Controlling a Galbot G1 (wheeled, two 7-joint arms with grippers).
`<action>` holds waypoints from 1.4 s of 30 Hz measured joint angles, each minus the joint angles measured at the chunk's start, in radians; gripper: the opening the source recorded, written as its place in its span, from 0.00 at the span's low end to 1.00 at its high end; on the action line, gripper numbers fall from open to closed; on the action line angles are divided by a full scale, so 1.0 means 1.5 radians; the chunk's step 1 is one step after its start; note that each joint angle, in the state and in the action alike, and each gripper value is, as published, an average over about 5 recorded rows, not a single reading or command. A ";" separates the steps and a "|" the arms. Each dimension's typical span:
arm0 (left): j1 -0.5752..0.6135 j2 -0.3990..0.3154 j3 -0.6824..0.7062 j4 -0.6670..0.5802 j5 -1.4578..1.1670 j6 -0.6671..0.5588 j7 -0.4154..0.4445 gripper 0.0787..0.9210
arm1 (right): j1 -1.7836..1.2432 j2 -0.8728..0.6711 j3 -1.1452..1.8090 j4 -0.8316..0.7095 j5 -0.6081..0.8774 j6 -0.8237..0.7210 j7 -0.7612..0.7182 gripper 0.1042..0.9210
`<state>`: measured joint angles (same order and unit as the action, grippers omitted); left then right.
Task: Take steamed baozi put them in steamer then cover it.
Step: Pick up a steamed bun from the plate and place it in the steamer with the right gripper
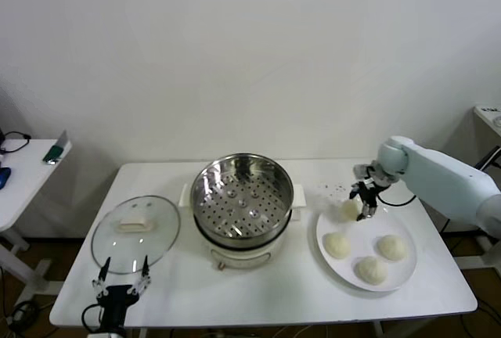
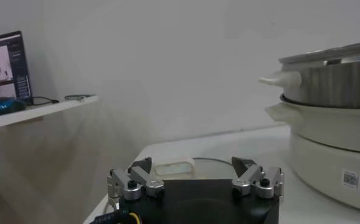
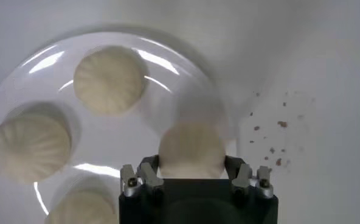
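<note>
Right arm [image 1: 446,177]: smooth white shell, rounded joint. Right gripper [image 1: 365,197]: black body, silver finger mounts, dark screws. Left gripper [image 1: 121,283]: black, matching silver-jointed fingers, black cable.

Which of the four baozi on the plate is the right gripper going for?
The baozi at the plate's far edge, nearest the steamer; the right gripper has it gripped in its jaws. The other three lie nearer the robot.

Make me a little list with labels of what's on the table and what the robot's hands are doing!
Steamer: middle of the table, open, nothing inside
Glass lid: flat on the table, left of the steamer
Plate: right of the steamer, four baozi on it
Baozi being picked: at the plate's far edge
Right gripper: gripping that baozi
Left gripper: open, waiting at the near table edge by the lid
</note>
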<state>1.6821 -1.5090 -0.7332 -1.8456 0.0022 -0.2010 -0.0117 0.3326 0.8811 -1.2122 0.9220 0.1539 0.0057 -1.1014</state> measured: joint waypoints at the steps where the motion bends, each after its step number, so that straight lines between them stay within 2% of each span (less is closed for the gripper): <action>1: 0.001 0.000 0.000 -0.001 0.000 0.000 0.000 0.88 | 0.019 0.003 -0.014 0.005 0.005 0.008 -0.002 0.73; 11: 0.005 0.001 0.004 -0.001 0.002 0.000 0.002 0.88 | 0.196 0.064 -0.100 0.044 0.023 0.104 -0.019 0.73; 20: 0.004 0.000 0.007 0.001 0.005 0.000 0.003 0.88 | 0.257 0.172 -0.110 0.058 -0.010 0.193 -0.023 0.73; 33: 0.005 0.012 0.010 -0.004 0.011 0.005 0.008 0.88 | 0.215 0.326 -0.089 0.035 -0.151 0.310 -0.011 0.73; 42: 0.001 0.017 0.011 -0.008 0.016 0.010 0.009 0.88 | 0.143 0.388 -0.059 0.010 -0.271 0.368 0.004 0.73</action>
<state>1.6831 -1.4838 -0.7170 -1.8574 0.0266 -0.1861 0.0025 0.5478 1.4632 -1.3014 0.9367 -0.2528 0.5575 -1.0954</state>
